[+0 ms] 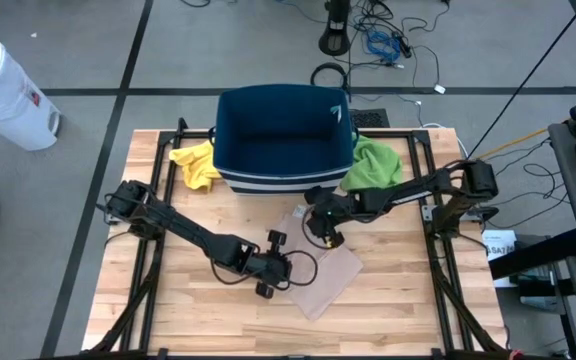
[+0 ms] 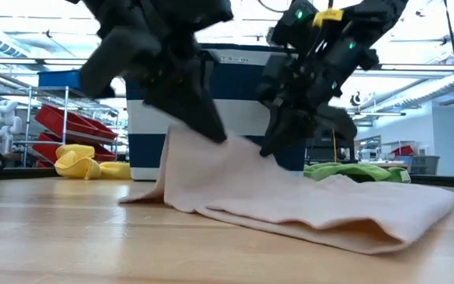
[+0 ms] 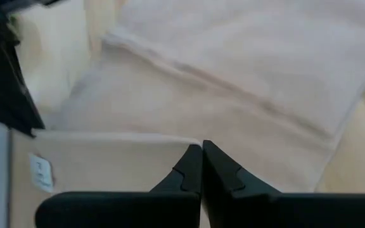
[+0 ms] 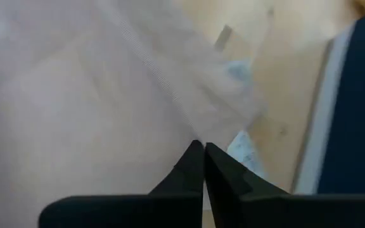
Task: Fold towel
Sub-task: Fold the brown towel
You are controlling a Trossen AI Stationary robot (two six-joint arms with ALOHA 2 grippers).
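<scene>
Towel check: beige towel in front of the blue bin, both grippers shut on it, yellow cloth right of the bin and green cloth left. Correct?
Not quite: the cloths are swapped. In the high view the yellow cloth lies left of the blue bin and the green cloth right of it. The rest holds: left gripper and right gripper are shut on the beige towel.

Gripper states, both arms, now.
Left gripper: closed, pinching the edge of the beige towel.
Right gripper: closed, pinching the towel's far edge near the blue bin.
</scene>
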